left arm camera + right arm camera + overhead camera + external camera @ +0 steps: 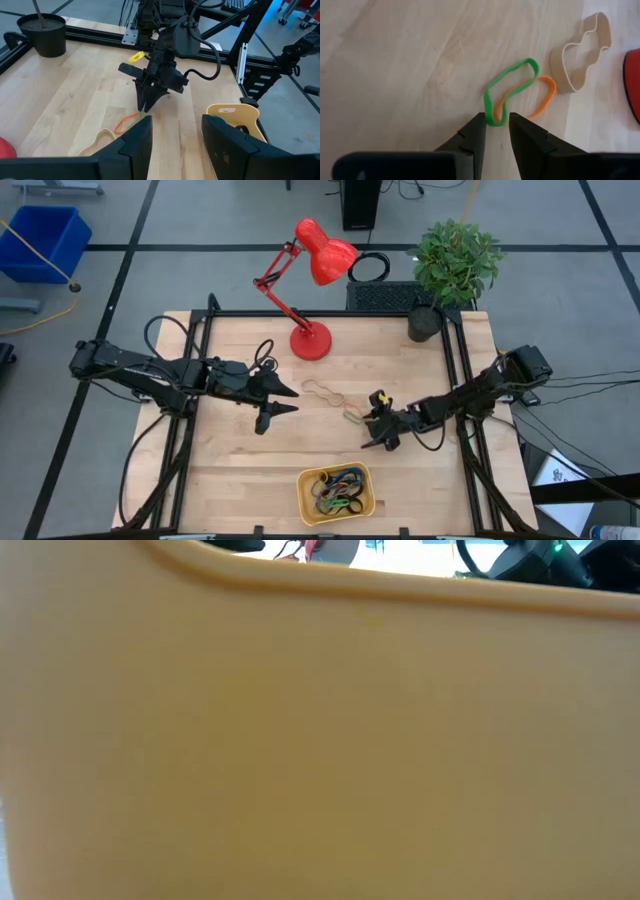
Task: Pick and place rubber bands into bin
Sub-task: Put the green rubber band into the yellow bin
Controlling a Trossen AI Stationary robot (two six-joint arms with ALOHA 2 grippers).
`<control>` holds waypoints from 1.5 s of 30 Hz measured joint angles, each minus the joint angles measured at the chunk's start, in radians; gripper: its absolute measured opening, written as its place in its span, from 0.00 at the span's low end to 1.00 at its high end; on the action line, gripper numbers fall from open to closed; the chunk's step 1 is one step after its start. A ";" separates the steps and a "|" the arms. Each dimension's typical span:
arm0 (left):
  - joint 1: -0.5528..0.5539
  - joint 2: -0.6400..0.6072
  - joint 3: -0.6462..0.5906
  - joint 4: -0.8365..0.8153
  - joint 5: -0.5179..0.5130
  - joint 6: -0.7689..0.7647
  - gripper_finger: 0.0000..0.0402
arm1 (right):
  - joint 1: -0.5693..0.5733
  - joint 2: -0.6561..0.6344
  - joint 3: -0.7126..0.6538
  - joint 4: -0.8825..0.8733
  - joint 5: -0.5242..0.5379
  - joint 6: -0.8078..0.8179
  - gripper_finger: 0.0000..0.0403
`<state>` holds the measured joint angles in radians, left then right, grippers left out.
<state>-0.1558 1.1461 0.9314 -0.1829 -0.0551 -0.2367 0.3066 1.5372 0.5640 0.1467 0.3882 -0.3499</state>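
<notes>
High view, right gripper (378, 427): low over mid-table, tips pointing at the green band (352, 417) just beside them.
High view, left gripper (281, 399): waiting left of centre, fingers part open, nothing between them.
High view, tan band (322, 391): flat on the table (230, 470) between the two grippers, near the lamp (312, 290) base.
High view, bin (337, 493): at the near edge, several bands already inside; well apart from the pick spot.
Low view: filled by the bin wall (300, 740); nothing useful for the pick.
Left wrist view, right gripper (148, 101): tips nearly down on the wood, beside the orange band (125, 121); tan band (98, 138) closer in.
Left wrist view, own fingers (135, 145): apart and empty.
Right wrist view, green band (507, 90): near end lying at the gap between the fingers (472, 137), overlapping the orange band (532, 97); tan band (580, 50) just beyond, apart from both.
Right wrist view, jaws: a narrow gap, not yet clamped on anything.
Step, as judged: grasp of the green band.
To do it well: lower until tips touch wood, straddle only the green loop's near end, close fully, lift straight.
Risk: orange band dragged along where the two cross; thin loop slipping out if pinched too high.
</notes>
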 joint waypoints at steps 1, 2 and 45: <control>0.000 0.000 0.000 0.000 0.000 0.000 0.44 | -0.004 0.000 0.000 0.001 0.000 -0.001 0.19; 0.000 0.000 0.000 0.000 0.000 0.000 0.44 | -0.008 0.000 0.000 0.001 -0.001 -0.002 0.19; -0.001 0.000 0.000 0.000 -0.044 -0.013 0.44 | 0.022 -0.149 0.051 0.006 0.060 0.140 0.00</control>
<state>-0.1566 1.1461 0.9314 -0.1831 -0.0994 -0.2497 0.3285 1.3880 0.6154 0.1528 0.4485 -0.2096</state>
